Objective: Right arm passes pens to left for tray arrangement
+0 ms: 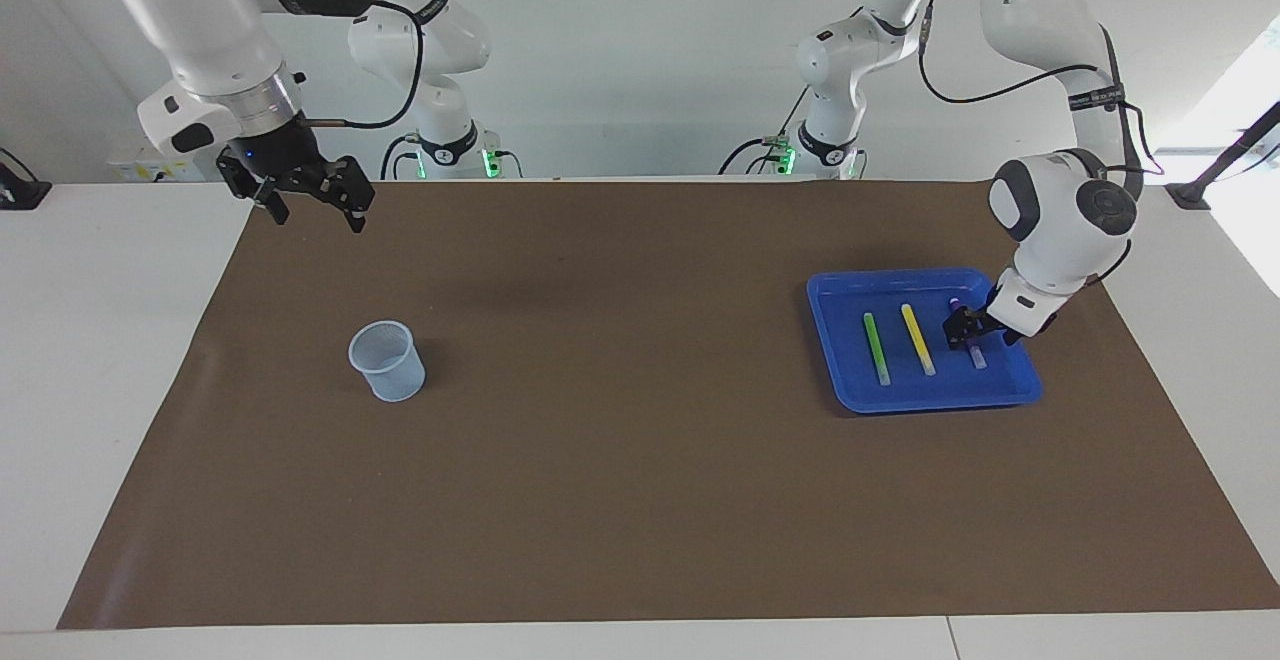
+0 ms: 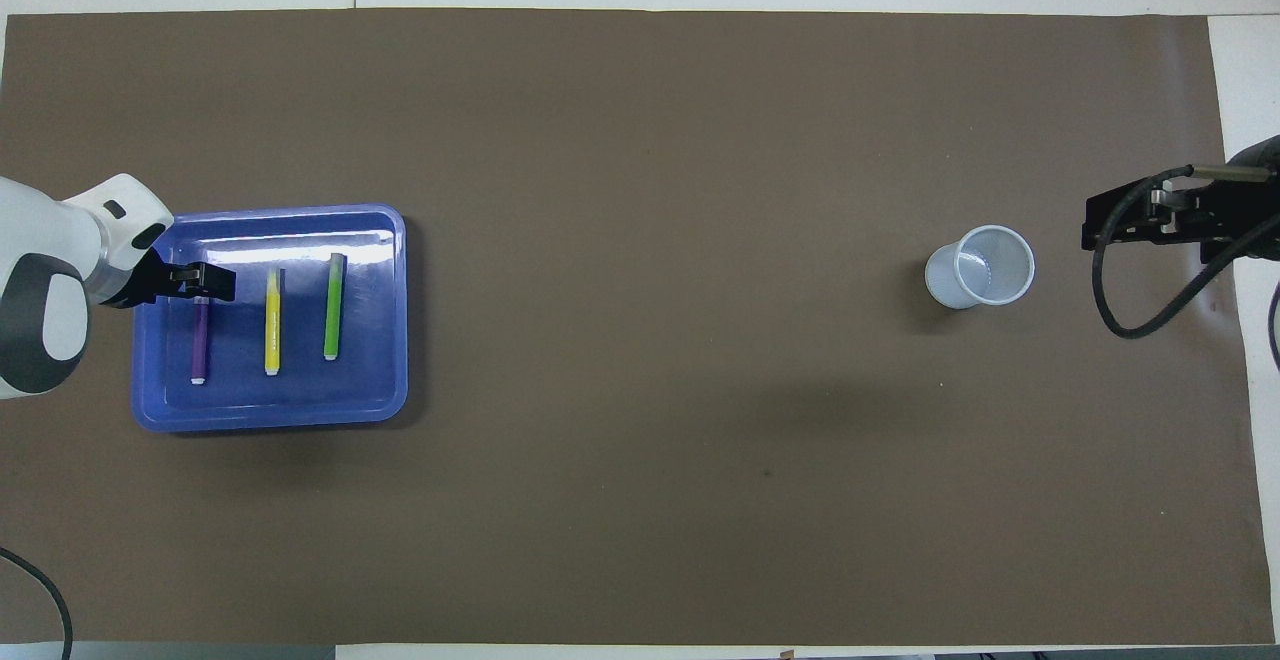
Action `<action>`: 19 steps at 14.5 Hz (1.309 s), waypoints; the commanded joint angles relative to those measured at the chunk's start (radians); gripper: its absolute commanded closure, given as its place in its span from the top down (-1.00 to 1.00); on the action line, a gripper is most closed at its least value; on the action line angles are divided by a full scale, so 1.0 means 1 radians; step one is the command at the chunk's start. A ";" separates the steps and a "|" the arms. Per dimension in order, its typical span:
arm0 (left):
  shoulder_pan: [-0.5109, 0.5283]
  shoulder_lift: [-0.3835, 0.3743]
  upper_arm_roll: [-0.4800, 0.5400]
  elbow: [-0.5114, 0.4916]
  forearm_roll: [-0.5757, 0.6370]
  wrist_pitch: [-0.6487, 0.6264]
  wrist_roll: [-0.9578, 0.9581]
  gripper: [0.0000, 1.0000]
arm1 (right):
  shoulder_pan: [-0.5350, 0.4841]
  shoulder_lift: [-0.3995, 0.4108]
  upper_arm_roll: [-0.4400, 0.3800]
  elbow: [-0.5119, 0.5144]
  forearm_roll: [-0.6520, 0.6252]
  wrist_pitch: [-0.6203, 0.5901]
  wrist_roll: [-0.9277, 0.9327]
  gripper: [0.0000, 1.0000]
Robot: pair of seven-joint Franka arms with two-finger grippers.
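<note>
Bright blue tray (image 1: 850, 340), green pen (image 1: 876, 347), yellow pen (image 1: 917, 338), purple pen (image 2: 198, 345), pale blue plastic cup (image 1: 386, 361), brown mat (image 1: 640, 480)

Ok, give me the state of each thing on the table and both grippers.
Blue tray: flat on the mat, holding three pens.
Green pen: lying in tray.
Yellow pen: lying in tray.
Purple pen: lying in tray, released.
Plastic cup: upright, empty.
Left gripper: open over purple pen.
Right gripper: open, waiting, raised.

Pens (image 2: 272, 308) in tray (image 2: 390, 320) — side by side.
</note>
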 commanded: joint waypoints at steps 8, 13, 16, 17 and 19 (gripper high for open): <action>-0.143 -0.211 -0.008 0.067 -0.059 -0.283 -0.021 1.00 | -0.011 -0.024 0.002 -0.030 -0.007 0.000 -0.102 1.00; -0.340 -0.303 0.156 0.249 -0.133 -0.603 -0.026 1.00 | -0.019 -0.027 0.003 -0.035 -0.003 -0.004 -0.102 1.00; -0.365 -0.303 0.162 0.412 -0.133 -0.772 -0.026 1.00 | -0.017 -0.027 0.003 -0.035 -0.001 -0.004 -0.102 1.00; -0.367 -0.303 0.164 0.444 -0.133 -0.805 -0.026 1.00 | -0.017 -0.027 0.003 -0.033 -0.001 -0.004 -0.102 1.00; -0.396 -0.295 0.178 0.506 -0.148 -0.857 -0.033 1.00 | -0.019 -0.027 0.003 -0.033 -0.001 -0.004 -0.102 1.00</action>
